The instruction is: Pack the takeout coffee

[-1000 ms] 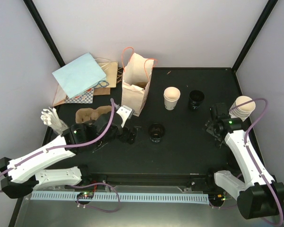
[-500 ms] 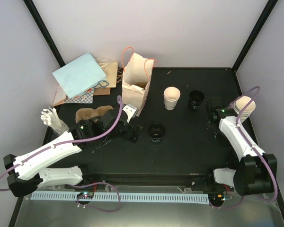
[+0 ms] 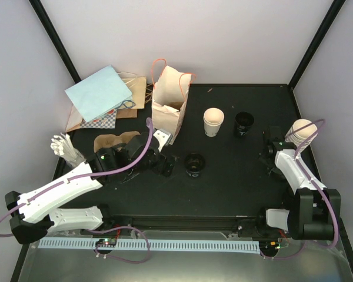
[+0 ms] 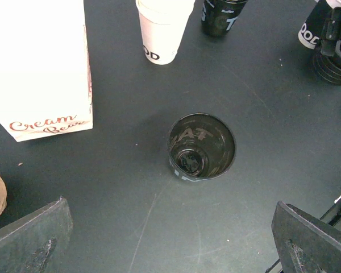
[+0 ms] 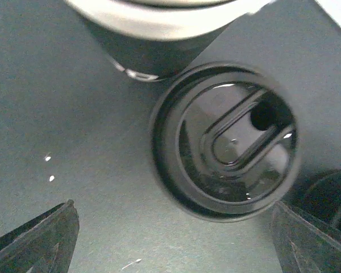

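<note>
Black lid (image 5: 226,142) sits beneath the wide-spread, empty right end effector (image 5: 173,203); left end effector (image 4: 169,202) equally spread, empty.

The scene is lit brightly and evenly from overhead, and only short, soft shadows are cast on the black table (image 3: 229,188). In the left wrist view the paper bag (image 4: 40,62) at 10 o'clock is washed out to near white, while the open black cup (image 4: 202,147) is rendered sharply. In the right wrist view the black lid (image 5: 224,142) is softly blurred, with small glints caught toward 6 o'clock.
</note>
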